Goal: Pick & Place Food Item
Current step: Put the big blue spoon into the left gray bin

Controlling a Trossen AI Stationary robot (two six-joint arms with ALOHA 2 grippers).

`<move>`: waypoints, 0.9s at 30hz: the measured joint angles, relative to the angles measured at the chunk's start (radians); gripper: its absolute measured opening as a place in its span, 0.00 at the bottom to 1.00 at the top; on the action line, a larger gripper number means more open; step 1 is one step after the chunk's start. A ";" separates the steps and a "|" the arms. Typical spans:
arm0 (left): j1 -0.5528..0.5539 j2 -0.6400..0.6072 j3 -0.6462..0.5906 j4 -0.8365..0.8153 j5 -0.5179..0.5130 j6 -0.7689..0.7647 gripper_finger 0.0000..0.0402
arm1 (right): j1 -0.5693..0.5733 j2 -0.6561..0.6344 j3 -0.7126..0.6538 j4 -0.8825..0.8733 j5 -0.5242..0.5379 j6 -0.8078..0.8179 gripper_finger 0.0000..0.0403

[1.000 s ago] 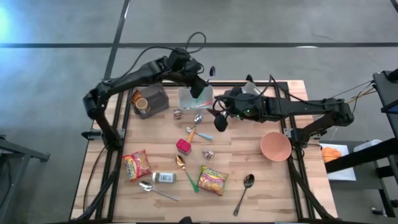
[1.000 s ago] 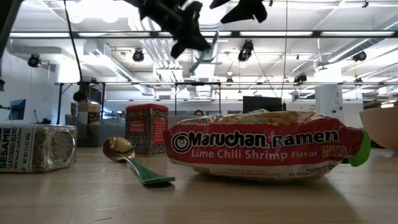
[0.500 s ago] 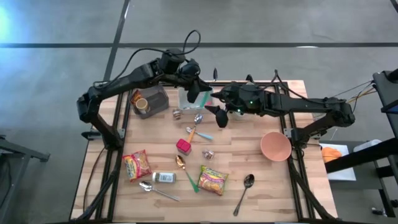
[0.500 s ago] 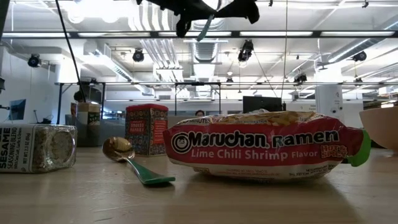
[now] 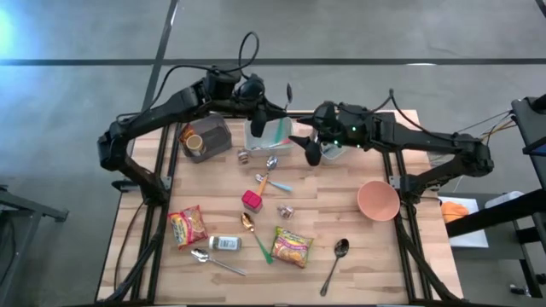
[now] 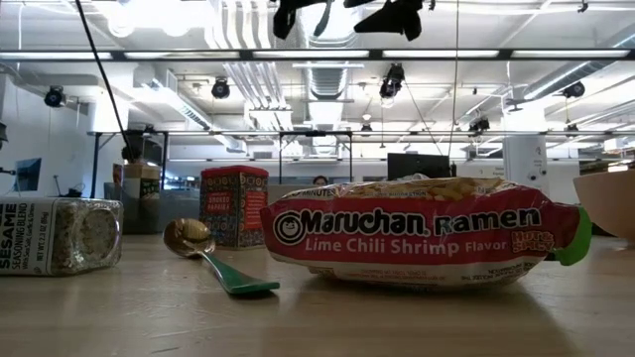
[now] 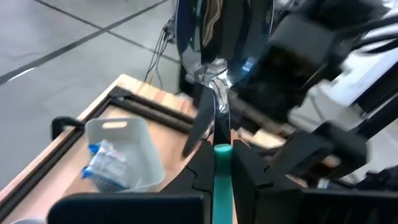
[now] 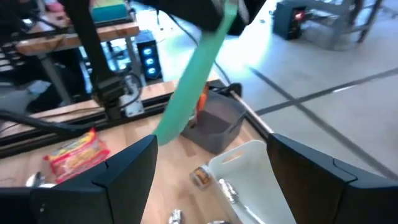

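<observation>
My left gripper (image 5: 266,109) hangs high over the white bin (image 5: 269,136) at the far side of the table, shut on a green-handled spoon (image 7: 214,93). My right gripper (image 5: 304,147) hovers open just right of the bin with nothing between its fingers (image 8: 93,180). Two ramen packs lie flat on the table, one (image 5: 292,246) near the front edge and one (image 5: 186,226) at the front left. The first pack fills the low view (image 6: 417,233). My left gripper pinches the spoon's green handle (image 7: 222,168) between its two fingers, close to where the metal neck begins. The spoon runs on ahead along the fingers, its bowl (image 7: 211,37) raised. The rest of the handle (image 8: 193,81) slants down behind the fingers. The spoon is lifted clear.
A grey box with a cup (image 5: 205,136) stands at the far left, a pink bowl (image 5: 378,200) at the right. A red can (image 5: 251,201), a sesame jar (image 5: 223,243), another green-handled spoon (image 5: 253,232) and further spoons (image 5: 339,256) lie mid-table and near the front.
My left gripper has risen, carrying the spoon up with it; in the low view it is now almost out of the top. My right gripper has shifted toward the far edge and stayed open.
</observation>
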 joint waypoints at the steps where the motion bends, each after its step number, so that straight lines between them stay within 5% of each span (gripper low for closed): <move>1: -0.003 -0.001 0.000 0.008 0.000 -0.019 0.05 | -0.009 0.002 0.000 -0.002 -0.031 0.003 0.75; 4: -0.011 -0.001 0.000 0.018 0.000 -0.065 0.05 | -0.031 0.009 -0.001 0.005 -0.102 0.026 0.75; 13: -0.024 -0.002 0.000 0.017 0.012 -0.140 0.05 | -0.054 0.001 -0.001 0.064 -0.100 0.052 0.75; 21: -0.025 -0.018 0.000 -0.027 0.003 -0.149 0.05 | -0.081 0.022 -0.001 -0.104 -0.101 -0.003 0.75; 27: -0.025 -0.061 0.000 -0.077 -0.103 -0.124 0.05 | -0.091 0.023 -0.005 -0.070 -0.173 -0.053 0.75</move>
